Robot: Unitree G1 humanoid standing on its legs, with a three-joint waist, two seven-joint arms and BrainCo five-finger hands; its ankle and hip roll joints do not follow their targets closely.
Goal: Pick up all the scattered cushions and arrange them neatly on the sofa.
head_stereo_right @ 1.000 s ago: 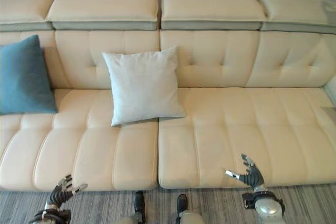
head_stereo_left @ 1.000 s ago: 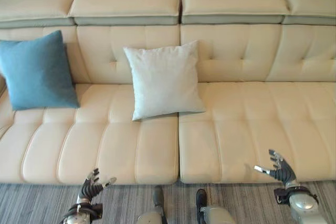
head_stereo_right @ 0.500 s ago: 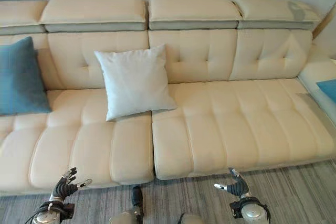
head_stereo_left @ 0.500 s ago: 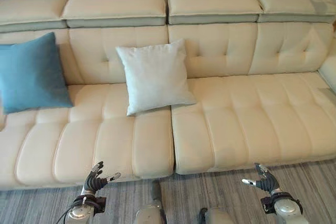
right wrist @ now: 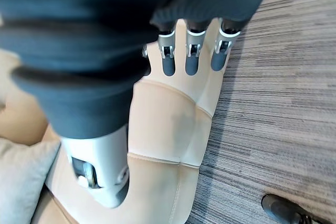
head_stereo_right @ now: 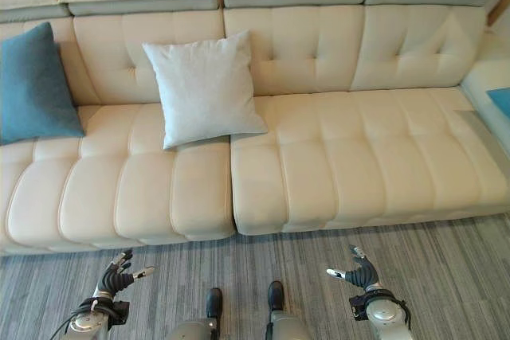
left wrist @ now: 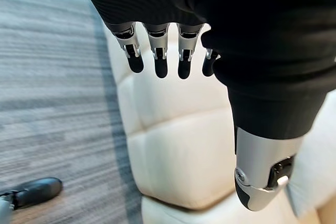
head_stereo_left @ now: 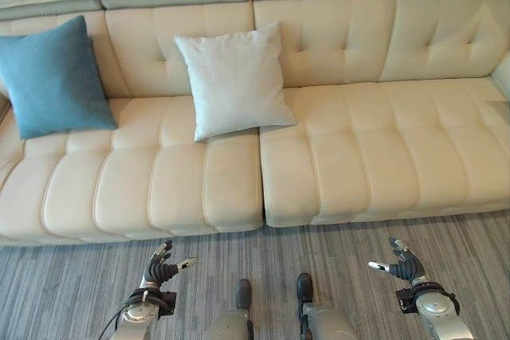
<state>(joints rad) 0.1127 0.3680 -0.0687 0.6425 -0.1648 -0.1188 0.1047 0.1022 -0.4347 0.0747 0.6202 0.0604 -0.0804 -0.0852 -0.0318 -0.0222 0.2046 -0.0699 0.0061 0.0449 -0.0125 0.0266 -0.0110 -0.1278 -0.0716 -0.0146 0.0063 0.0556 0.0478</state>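
My left hand (head_stereo_left: 162, 271) relaxed, holding nothing, low over the striped floor (head_stereo_left: 319, 252) | my right hand (head_stereo_left: 402, 262) likewise loose-fingered and empty | cream sofa (head_stereo_left: 351, 157) just ahead of both | white cushion (head_stereo_left: 233, 80) propped against its backrest, ahead of the left hand | blue cushion (head_stereo_left: 52, 77) further left, also leaning upright.

Both hands off sofa (head_stereo_left: 335, 165) front, now over floor (head_stereo_left: 72, 284).
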